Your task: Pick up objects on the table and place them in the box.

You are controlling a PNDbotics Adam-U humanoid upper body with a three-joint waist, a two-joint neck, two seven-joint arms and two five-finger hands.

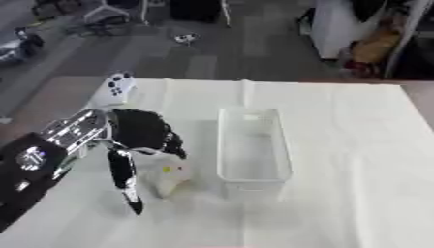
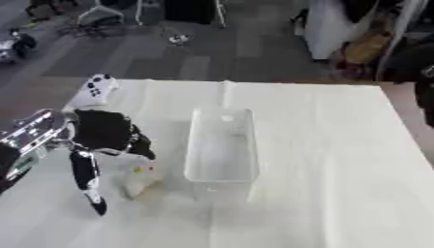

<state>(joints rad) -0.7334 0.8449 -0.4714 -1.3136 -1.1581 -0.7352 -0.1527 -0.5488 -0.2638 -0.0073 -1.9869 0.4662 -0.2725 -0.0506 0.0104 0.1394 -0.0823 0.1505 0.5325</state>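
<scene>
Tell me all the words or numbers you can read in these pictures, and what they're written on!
There are none to read.
White controller: dark spots on it, no letters to make out.
Whitish object under the left hand: a small yellow mark, too blurred to read.
Clear box: no label visible.

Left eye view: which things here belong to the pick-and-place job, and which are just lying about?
Job:
- clear box, nothing visible inside
- whitish object under the left hand

Lying about:
- white controller at the table's far left
- white tablecloth
- clutter on the floor beyond the table
</scene>
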